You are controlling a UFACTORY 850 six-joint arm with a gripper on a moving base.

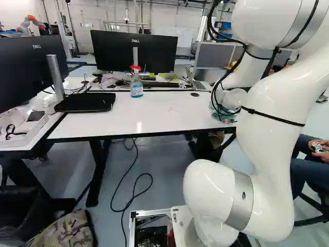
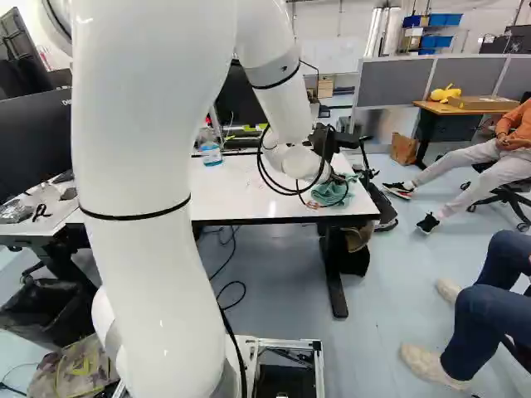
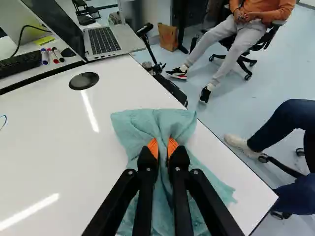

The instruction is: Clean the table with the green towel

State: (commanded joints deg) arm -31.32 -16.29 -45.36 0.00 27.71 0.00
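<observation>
The gripper point(image 3: 163, 147) pinches the green towel point(image 3: 140, 123), right of the red marks point(image 1: 171, 108) (likely target) on the table point(image 1: 113, 123).

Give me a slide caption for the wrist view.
The gripper pinches the green towel on the white table.

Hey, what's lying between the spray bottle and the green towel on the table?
In the left base view, white tabletop with small red marks and, nearer the green towel, a round black disc.
</observation>
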